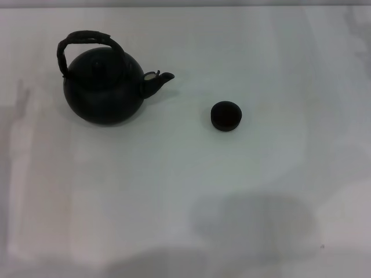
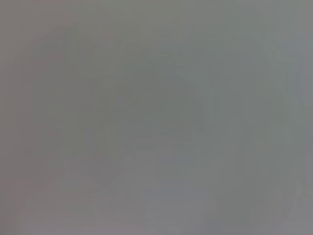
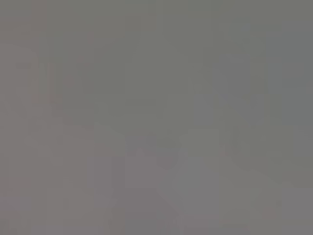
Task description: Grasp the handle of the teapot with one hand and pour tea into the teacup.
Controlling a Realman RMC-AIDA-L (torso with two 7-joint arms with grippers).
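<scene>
1. Head view, grippers: neither the left nor the right gripper appears; no arm shows over the work surface. How far either is open cannot be told, but neither has hold of anything.
2. Left wrist view: uniform grey field, nothing identifiable.
3. Right wrist view: uniform grey field, nothing identifiable.
4. Teapot [image 1: 104, 87]: round, matte black, upright on the white table [image 1: 185, 197], at the far left of the surface.
5. Handle [image 1: 84, 40]: dark, rough-textured arch over the top of the teapot, standing up, nothing touching it.
6. Spout [image 1: 157, 80]: short, beak-like, pointing right toward the teacup.
7. Teacup [image 1: 225, 116]: small, black, squat, handleless; stands to the right of the teapot and slightly nearer the robot, apart from the spout, with bare table between.
</scene>
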